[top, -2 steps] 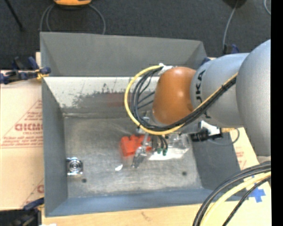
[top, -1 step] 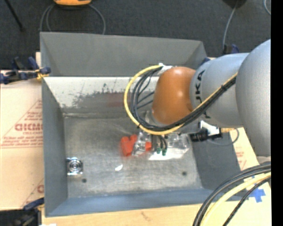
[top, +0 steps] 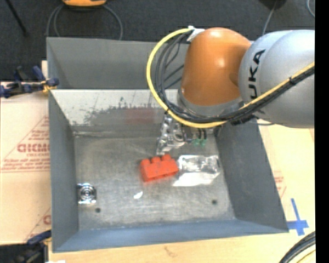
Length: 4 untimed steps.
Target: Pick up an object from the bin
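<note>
jaws: upper part covered by the orange wrist cover (top: pixel 216 64).
arm (top: pixel 279 75): cut off at the picture's right edge.
bin (top: pixel 63 163): far-right corner and part of the far wall hidden behind the arm.
clear plastic packet (top: pixel 200 167): contents too blurred to tell.
white scrap (top: pixel 137 195): toward the near edge, too small to identify.
metal piece (top: pixel 86 193): near-left corner, kind unclear.

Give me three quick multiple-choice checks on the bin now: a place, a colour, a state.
1. In the bin, the small metal piece lies at: A the view's lower-left corner; B the centre; C the upper-right corner.
2. The block nearest the tool is: A blue; B orange; C green.
3. The clear wrapper is: A on the rim; B crumpled beside the block; C under the metal piece.
Key: A, it sits low left; B, plainly orange; B, it lies crumpled at the block's right.
</note>
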Motion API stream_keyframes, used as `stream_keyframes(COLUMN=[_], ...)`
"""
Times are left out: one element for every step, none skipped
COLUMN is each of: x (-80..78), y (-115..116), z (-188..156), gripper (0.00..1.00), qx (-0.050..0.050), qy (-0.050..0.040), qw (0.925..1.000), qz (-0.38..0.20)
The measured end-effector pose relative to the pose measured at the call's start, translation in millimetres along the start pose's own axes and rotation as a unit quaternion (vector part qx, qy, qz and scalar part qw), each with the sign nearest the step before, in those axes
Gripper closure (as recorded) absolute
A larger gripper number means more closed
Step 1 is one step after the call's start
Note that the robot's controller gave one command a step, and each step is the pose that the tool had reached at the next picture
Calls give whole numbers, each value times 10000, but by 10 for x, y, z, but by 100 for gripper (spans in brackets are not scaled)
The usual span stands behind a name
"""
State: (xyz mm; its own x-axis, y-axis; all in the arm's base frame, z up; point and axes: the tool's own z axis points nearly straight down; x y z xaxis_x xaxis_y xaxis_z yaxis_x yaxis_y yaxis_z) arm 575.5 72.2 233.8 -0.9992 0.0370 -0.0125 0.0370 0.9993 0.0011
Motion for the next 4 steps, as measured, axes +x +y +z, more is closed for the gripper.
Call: stream_keyframes(x=[64,55,-253,-261], y=[26,31,-656,-617], z=[732,693,1553,1508], gripper=[100,0,0,100], qx=[10,0,15,2], qy=[79,53,62,38], qw=[9995,9996,9999,9999], qz=[-291,-280,-131,-146])
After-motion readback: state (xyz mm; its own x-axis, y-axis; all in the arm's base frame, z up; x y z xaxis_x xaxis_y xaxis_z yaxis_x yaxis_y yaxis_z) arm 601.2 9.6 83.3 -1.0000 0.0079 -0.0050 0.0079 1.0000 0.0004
